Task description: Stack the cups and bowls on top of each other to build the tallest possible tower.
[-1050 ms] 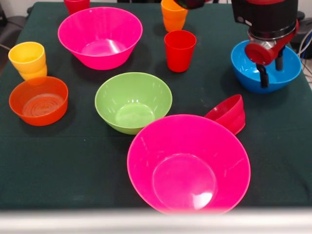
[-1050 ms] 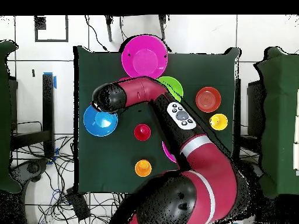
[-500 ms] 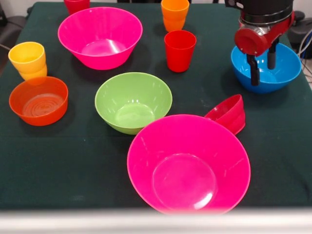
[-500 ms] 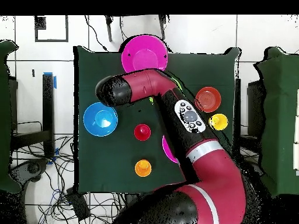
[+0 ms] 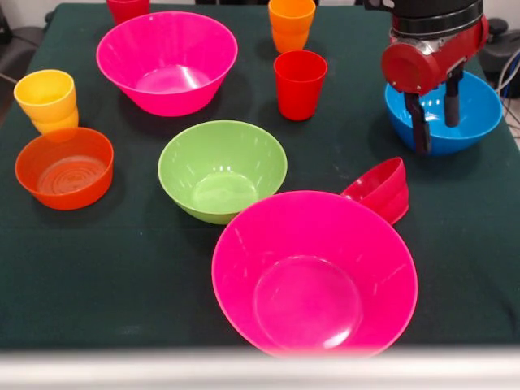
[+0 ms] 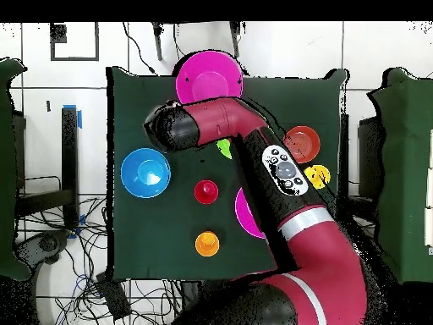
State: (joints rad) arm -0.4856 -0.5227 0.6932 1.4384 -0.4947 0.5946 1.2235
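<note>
- Sawyer's red-and-black hand (image 5: 435, 122) is hovering in front of the glossy blue plastic bowl (image 5: 473, 114) at the worktop's (image 5: 106, 268) side, its two dark fingers (image 5: 418, 123) hanging apart w/ nothing between them.
- No tower is standing yet: the cups and bowls are sitting scattered, mouths up, across the dark green cloth-covered worktop.
- The small red plastic bowl (image 5: 382, 189) is tilting on edge, leaning against the large hot-pink bowl (image 5: 314, 272) at the front – prob. the awkward pick of the lot.
- The lime-green medium bowl (image 5: 222, 169) is sitting upright mid-table, near the pink one; a second hot-pink bowl (image 5: 166, 61) is lying well behind it.
- The translucent orange ringed bowl (image 5: 64, 167) is resting just in front of the yellow tumbler pair (image 5: 47, 100), already nested.
- The red tapered cup (image 5: 300, 84) is standing just in front of the orange cups (image 5: 290, 24), also nested.
- Overhead, the arm (image 6: 254, 152) is reaching across the cloth, covering most of the green bowl.
- Judgement: task barely begun; hand appears to be choosing btwn blue bowl and tipped red one.
</note>
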